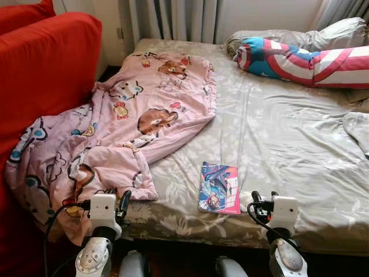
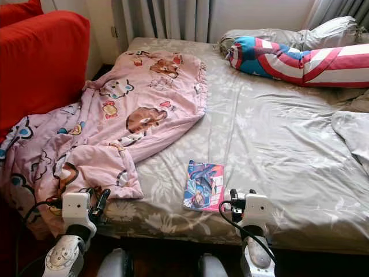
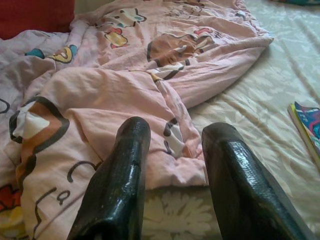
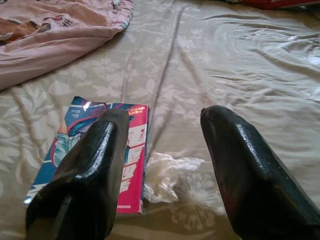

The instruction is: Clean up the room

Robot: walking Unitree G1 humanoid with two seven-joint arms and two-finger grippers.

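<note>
On the bed (image 1: 277, 133), pink blanket (image 1: 132, 121), book (image 1: 219, 188), crumpled plastic wrapper beside it

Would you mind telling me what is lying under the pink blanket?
The pink blanket lies on the floral bedsheet, its left end draped onto the red sofa. Whatever else it covers cannot be seen.
</note>
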